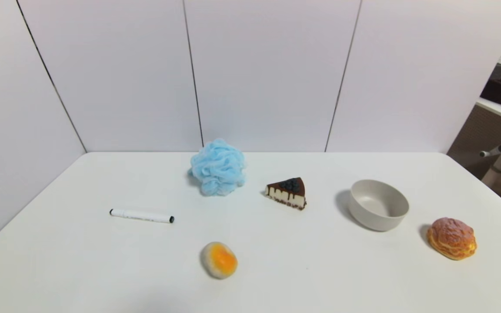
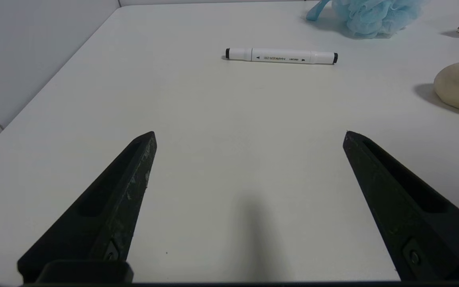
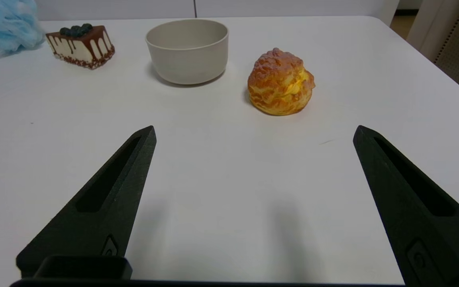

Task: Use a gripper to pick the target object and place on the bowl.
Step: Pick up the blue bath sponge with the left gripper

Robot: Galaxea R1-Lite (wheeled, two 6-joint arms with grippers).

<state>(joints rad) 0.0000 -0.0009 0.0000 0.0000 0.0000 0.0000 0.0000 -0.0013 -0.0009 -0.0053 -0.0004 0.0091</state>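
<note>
Pouf (image 1: 218,167), probably light, soft and squashy, best pinched deep through its ruffles; left gripper (image 2: 249,133) and right gripper (image 3: 253,129) spread wide, empty.

The pouf (image 1: 218,167) is light blue, ruffled mesh. The bowl (image 1: 378,204) is plain matte beige-grey. The cake slice (image 1: 287,193) is chocolate brown over cream, with dark drips and dark blue berries. The cream puff (image 1: 451,238) is golden brown, crackled. The marker (image 1: 141,215) is white with black ends. The round bun (image 1: 219,259) is pale with an orange centre. The counter (image 1: 102,269) is white. Both the left gripper (image 2: 249,133) and the right gripper (image 3: 253,129) are black.
</note>
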